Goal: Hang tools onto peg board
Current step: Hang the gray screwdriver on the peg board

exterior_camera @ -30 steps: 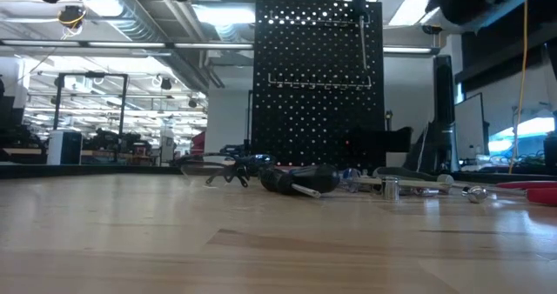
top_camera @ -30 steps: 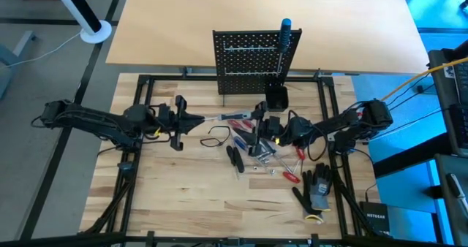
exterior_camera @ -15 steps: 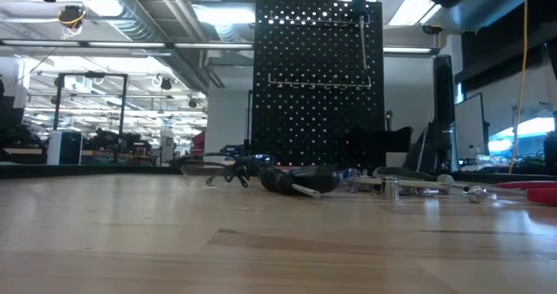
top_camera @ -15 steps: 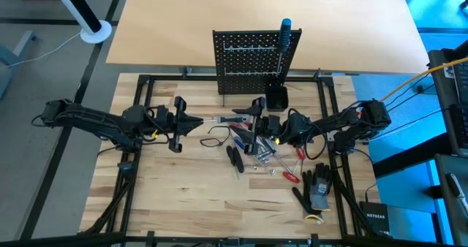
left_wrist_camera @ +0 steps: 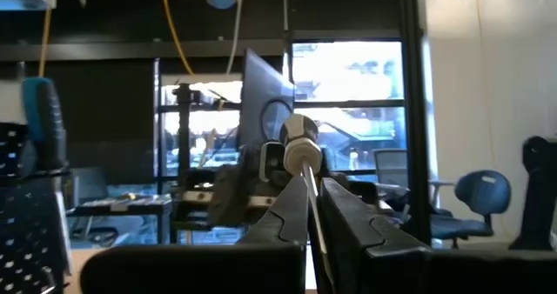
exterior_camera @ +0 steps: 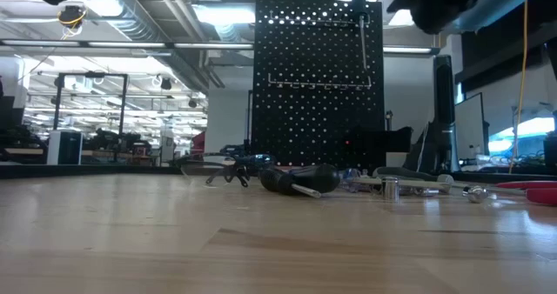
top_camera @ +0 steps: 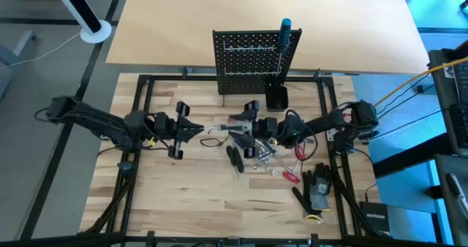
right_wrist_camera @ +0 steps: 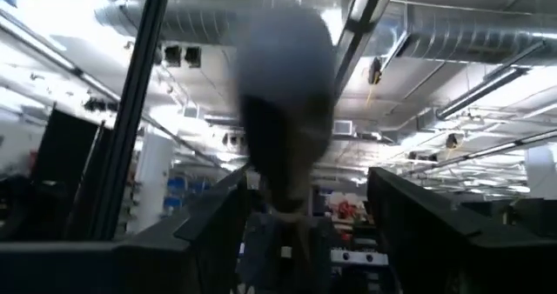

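The black peg board (top_camera: 252,61) stands upright at the table's far side, with a blue-handled screwdriver (top_camera: 285,29) hanging on it. My left gripper (top_camera: 200,128) is shut on a grey-handled screwdriver (top_camera: 223,123), held above the table with its handle (left_wrist_camera: 298,146) pointing toward my right arm. My right gripper (top_camera: 246,120) is open. Its fingers stand on either side of that handle (right_wrist_camera: 287,111), and I cannot tell whether they touch it. More tools (top_camera: 256,148) lie in a heap on the table below and show in the low view (exterior_camera: 296,179). My left gripper pinches the screwdriver's thin metal shaft (left_wrist_camera: 306,188) between its two fingers. The fingers come level from the table's left side and lie along the shaft. The screwdriver is lifted clear of the table and roughly level, with its handle toward the table's right.
A small black cup (top_camera: 276,97) stands at the peg board's foot. Black gloves (top_camera: 318,188) lie at the near right. A black frame (top_camera: 142,82) runs along the table's edges. There is bare wood at the near left (top_camera: 183,196).
My right gripper has stayed close to the screwdriver's handle. My left gripper has shifted slightly toward the table's near side with the screwdriver.
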